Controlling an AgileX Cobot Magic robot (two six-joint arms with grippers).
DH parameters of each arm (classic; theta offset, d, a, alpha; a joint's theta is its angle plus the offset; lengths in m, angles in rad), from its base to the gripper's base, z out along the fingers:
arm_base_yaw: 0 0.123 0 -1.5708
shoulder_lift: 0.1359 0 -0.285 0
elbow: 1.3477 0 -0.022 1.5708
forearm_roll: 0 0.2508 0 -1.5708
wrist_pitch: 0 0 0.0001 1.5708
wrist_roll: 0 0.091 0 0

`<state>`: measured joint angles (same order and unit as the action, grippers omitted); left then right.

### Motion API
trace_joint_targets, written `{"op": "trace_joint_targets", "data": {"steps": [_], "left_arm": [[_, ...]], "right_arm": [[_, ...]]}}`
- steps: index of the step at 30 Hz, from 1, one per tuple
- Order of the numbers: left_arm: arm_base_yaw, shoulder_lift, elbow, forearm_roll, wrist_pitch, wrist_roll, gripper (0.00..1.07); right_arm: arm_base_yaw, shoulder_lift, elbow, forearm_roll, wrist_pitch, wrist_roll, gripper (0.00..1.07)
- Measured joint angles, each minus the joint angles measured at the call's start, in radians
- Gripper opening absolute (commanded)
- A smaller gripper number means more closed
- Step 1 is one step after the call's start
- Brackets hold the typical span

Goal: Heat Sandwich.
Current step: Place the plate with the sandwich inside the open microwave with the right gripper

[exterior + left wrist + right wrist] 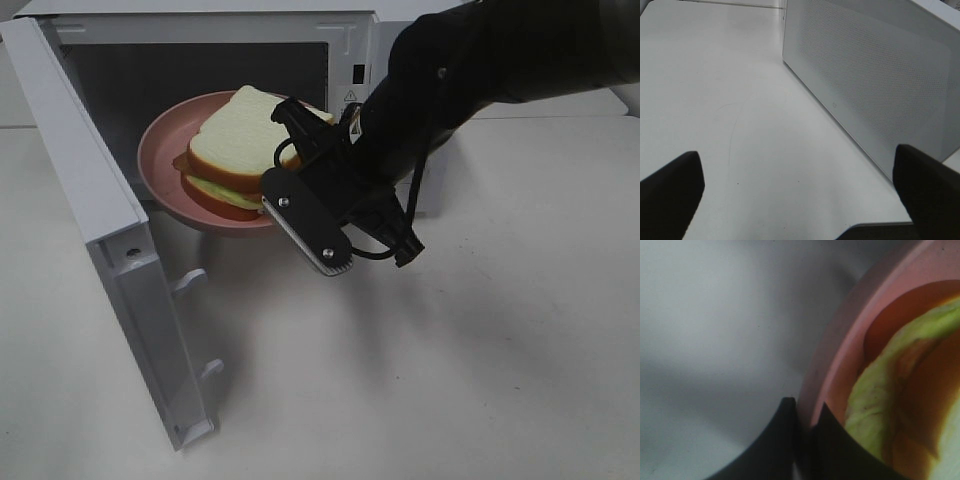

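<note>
The sandwich (245,140), pale bread with a green and orange-brown filling edge, lies on a round pink plate (160,150). My right gripper (278,190) is shut on the plate's near rim and holds it off the table at the mouth of the open white microwave (350,40). In the right wrist view the gripper (807,425) pinches the pink rim (840,355), with the sandwich (900,390) just beyond. My left gripper (797,200) is open and empty above the table, facing the microwave's outer wall (875,75). It does not show in the exterior high view.
The microwave door (100,220) stands swung open to the left, reaching toward the table's front. The dark cavity (200,70) lies behind the plate. The white table (480,350) stretches in front and to the right.
</note>
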<state>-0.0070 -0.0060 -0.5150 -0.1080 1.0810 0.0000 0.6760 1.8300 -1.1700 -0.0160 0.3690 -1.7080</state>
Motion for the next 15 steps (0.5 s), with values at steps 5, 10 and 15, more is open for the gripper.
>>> {"op": "trace_joint_targets", "data": {"steps": [5, 10, 15], "left_arm": [[0.0, 0.0, 0.0, 0.0, 0.0, 0.0, 0.97], [0.0, 0.0, 0.0, 0.0, 0.0, 0.0, 0.97], [0.0, 0.0, 0.0, 0.0, 0.0, 0.0, 0.97]], "right_arm": [[0.0, 0.044, -0.056, -0.001, 0.006, 0.0, 0.0], [0.0, 0.089, -0.105, -0.001, 0.019, 0.0, 0.0], [0.0, 0.131, -0.162, -0.001, 0.027, 0.001, 0.0]]}}
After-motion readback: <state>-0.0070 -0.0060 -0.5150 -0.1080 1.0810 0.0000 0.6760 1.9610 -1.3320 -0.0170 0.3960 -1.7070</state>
